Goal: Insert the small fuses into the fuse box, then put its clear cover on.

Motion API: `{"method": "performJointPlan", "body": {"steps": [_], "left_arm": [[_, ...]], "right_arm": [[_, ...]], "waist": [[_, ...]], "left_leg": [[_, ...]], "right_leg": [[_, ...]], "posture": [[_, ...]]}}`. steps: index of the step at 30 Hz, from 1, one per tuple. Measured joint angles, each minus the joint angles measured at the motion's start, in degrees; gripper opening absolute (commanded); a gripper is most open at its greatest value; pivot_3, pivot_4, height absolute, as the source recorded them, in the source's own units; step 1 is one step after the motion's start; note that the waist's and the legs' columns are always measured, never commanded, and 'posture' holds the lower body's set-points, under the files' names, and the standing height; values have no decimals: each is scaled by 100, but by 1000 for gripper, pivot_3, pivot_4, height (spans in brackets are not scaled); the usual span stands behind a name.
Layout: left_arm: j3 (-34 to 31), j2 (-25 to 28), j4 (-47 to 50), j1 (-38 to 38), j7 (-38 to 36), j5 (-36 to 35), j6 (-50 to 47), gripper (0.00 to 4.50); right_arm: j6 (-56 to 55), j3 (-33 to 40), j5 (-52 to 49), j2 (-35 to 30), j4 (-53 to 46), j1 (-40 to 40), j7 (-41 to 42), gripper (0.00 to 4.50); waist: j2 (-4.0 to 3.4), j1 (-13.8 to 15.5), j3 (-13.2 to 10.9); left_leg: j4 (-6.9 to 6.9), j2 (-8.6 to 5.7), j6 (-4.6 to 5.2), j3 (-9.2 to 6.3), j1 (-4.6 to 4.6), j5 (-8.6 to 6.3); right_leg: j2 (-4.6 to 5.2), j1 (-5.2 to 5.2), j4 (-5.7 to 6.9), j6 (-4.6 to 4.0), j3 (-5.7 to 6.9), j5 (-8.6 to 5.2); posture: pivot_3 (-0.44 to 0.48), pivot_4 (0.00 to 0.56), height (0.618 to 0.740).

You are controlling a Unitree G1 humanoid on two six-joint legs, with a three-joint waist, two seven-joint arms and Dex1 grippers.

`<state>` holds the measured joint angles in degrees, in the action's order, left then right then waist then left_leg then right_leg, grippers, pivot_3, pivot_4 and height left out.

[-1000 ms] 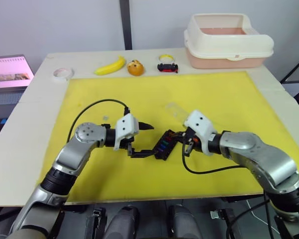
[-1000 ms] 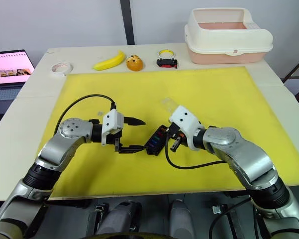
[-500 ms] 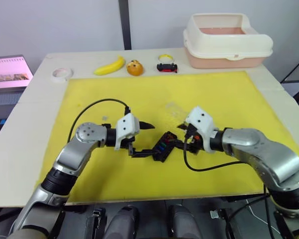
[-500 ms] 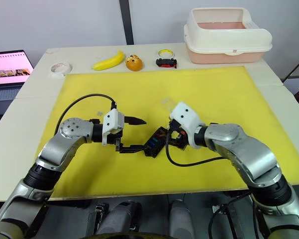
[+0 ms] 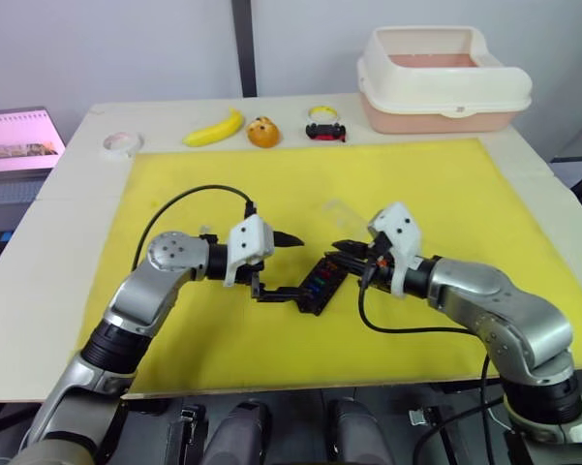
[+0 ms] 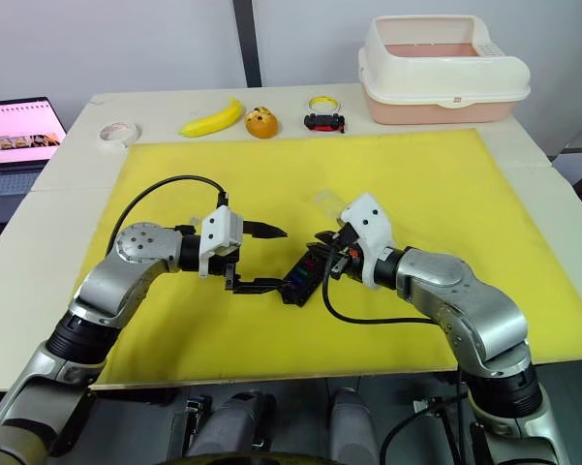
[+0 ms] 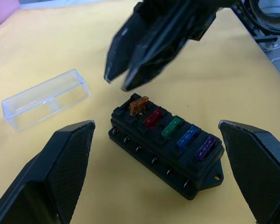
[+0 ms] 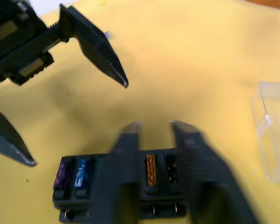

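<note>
The black fuse box (image 5: 321, 284) lies on the yellow mat (image 5: 436, 194), between my two grippers. Several small fuses sit in its slots: brown (image 7: 138, 106), red (image 7: 152, 117), green (image 7: 171, 127), blue (image 7: 188, 136) and purple (image 7: 206, 146). My left gripper (image 5: 295, 268) stands wide open beside the box's left end, one finger above and one below, touching nothing. Just over the brown fuse hovers my right gripper (image 8: 156, 125), its fingers a narrow gap apart and empty. The clear cover (image 7: 46, 98) rests on the mat just behind the box.
A tiny grey chip (image 5: 205, 229) lies on the mat left of my left gripper. Along the table's back edge are a tape roll (image 5: 122, 143), banana (image 5: 216, 128), orange (image 5: 262, 131), toy car (image 5: 326, 131) and white bin (image 5: 444, 77). A laptop (image 5: 17, 145) sits far left.
My right gripper has lifted off the fuse box's right end and turned, its fingers now pointing left above the box. The left arm and the box have hardly moved.
</note>
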<state>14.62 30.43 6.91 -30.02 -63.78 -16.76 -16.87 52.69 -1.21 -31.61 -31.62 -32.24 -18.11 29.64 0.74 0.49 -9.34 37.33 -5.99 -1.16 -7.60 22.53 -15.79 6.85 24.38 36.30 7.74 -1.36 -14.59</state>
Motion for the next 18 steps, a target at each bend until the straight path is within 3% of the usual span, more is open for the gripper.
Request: {"method": "performJointPlan", "body": {"steps": [18], "left_arm": [[4,-51,-79,-1,-23,56,41,4500]], "right_arm": [[-426,-282,328,-76,459,265,153,58]], "waist": [[0,-21,0]], "left_leg": [[1,0,0,-1,-1,0]], "right_leg": [[-1,0,3,0,0,0]], "posture": [[0,150,740]]}}
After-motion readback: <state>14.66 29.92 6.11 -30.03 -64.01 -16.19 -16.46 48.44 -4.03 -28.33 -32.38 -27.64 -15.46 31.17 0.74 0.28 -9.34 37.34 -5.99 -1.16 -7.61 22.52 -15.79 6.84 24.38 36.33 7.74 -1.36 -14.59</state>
